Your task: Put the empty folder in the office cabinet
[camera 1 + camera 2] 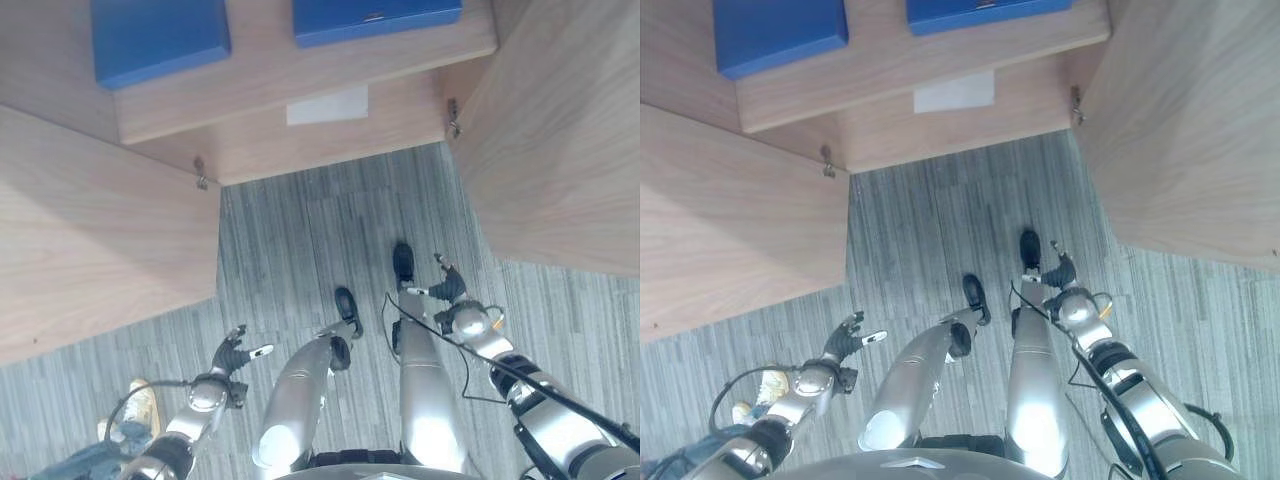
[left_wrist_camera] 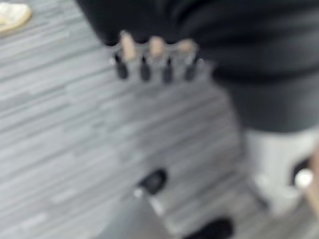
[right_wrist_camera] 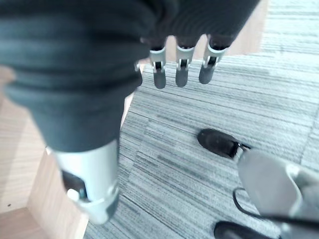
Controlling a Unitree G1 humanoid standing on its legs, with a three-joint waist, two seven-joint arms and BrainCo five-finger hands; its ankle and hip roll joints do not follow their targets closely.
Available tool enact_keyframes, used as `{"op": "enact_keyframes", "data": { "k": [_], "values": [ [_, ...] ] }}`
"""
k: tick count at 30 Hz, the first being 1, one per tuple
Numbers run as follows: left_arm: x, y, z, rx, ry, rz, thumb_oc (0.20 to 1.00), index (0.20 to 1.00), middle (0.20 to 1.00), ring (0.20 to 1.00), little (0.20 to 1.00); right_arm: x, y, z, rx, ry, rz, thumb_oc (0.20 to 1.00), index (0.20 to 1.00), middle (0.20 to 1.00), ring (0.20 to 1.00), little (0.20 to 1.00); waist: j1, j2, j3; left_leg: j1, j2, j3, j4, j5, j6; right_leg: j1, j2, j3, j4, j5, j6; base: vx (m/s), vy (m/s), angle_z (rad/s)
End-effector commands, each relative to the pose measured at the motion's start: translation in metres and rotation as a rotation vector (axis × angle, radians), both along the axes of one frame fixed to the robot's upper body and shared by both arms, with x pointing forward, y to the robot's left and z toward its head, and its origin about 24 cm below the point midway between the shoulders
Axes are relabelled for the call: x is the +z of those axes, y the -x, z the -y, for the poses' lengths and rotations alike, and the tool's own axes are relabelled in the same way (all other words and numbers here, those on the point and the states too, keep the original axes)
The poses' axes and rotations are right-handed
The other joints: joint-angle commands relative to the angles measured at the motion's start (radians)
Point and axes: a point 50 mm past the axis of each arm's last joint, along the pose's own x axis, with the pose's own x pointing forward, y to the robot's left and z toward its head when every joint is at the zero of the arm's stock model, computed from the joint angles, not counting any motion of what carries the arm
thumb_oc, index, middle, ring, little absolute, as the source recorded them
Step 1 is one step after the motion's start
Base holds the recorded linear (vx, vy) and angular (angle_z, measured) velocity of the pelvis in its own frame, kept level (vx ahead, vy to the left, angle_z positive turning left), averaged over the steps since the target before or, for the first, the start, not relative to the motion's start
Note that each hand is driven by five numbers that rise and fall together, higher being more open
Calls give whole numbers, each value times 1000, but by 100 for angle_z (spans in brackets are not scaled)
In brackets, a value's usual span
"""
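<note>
two blue folders (image 1: 160, 38) on cabinet shelf (image 1: 300, 75)

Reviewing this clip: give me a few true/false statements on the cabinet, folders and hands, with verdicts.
1. Both cabinet doors are open. True.
2. Two blue folders lie on a cabinet shelf. True.
3. The right hand holds a folder. False: it hangs empty over the carpet.
4. The left hand rests on the shelf. False: it hangs low, apart from the cabinet.
5. A folder lies on the carpet. False: none shows there.
</note>
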Motion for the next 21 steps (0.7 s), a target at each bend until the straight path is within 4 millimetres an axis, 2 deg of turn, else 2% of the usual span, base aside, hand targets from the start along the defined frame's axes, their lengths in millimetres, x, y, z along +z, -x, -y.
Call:
{"op": "enact_keyframes", "data": {
  "k": [1,5,6,11,16,21],
  "values": [
    [-13,17,6,-6,-6,-65,1000,1000,1000,1000,1000,17,-10,17,-45,32,123,1000,1000,1000,1000,1000,-7,39,-2,39,52,-151,-9,-35,-84,76,41,-53,79,-147,-31,-20,96,-16],
    [-16,15,16,-56,1,-84,1000,1000,1000,1000,1000,-5,13,31,-117,111,80,1000,1000,1000,1000,1000,-35,37,-2,78,54,-138,-16,-45,-80,108,42,-38,69,-143,-24,-29,99,-3],
    [-16,13,22,-73,4,-78,1000,1000,1000,1000,1000,-15,24,38,-141,121,37,1000,1000,1000,1000,1000,-48,36,-2,97,53,-133,-16,-54,-75,125,40,-31,64,-140,-20,-30,100,2],
    [-15,8,28,-69,16,-85,1000,1000,1000,1000,1000,-29,39,42,-130,101,-33,1000,1000,1000,1000,1000,-62,28,-9,127,50,-129,-21,-66,-67,151,37,-19,47,-129,-10,-35,55,-3],
    [-17,8,29,-70,12,-90,1000,1000,1000,1000,1000,-30,41,43,-129,73,-30,1000,1000,1000,1000,1000,-67,21,-20,146,48,-126,-29,-69,-63,166,36,-8,33,-121,-5,-54,41,-5],
    [-20,10,26,-86,-8,-103,1000,1000,1000,1000,1000,-32,44,38,-106,4,-43,1000,1000,1000,1000,1000,-73,2,-49,176,45,-122,-28,-84,-57,192,34,12,20,-109,5,-69,36,-4]
  ]
}}
